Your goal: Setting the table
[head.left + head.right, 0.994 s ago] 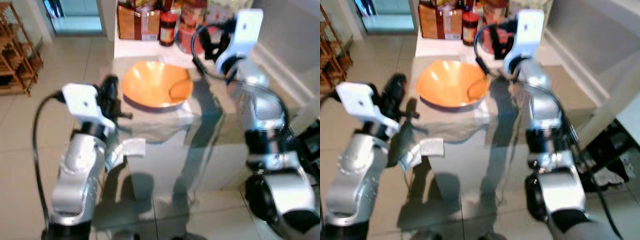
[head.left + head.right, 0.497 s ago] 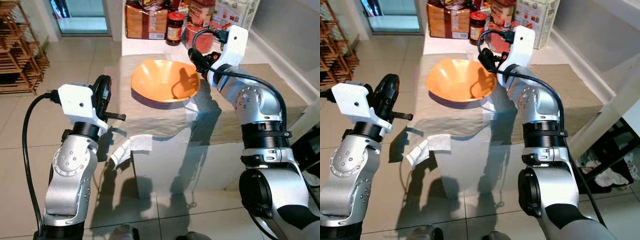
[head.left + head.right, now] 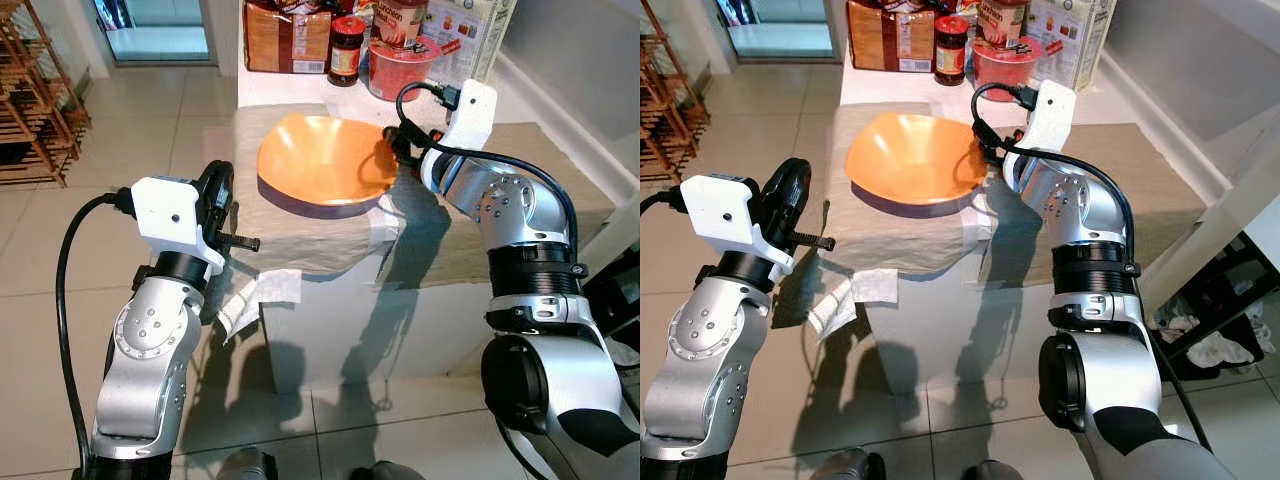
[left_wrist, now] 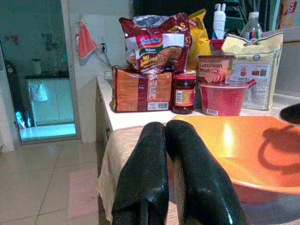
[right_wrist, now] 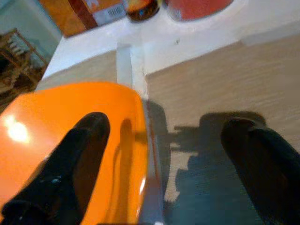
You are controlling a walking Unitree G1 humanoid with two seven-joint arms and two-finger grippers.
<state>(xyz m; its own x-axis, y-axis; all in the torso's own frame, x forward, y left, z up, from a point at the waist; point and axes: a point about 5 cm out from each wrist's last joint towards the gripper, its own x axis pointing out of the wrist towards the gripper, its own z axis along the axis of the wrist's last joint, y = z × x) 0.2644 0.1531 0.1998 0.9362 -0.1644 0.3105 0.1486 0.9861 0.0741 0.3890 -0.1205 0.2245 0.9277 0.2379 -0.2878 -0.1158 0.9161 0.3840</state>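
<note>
White counter [image 3: 290, 88], "Luncheon Meat" tin [image 4: 216, 69], orange bowl [image 3: 320, 160], right pincer [image 5: 159, 154] straddling rim

My head cameras look down on the worktop [image 3: 540, 215]; both wrist cameras sit close, sharing the orange bowl [image 4: 243, 150].

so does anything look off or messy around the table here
Yes: a crumpled white cloth hangs off the table's near left corner, below the beige table runner, looking ready to slip. The orange bowl sits flat, its right rim between the open fingers of the right tool.
</note>
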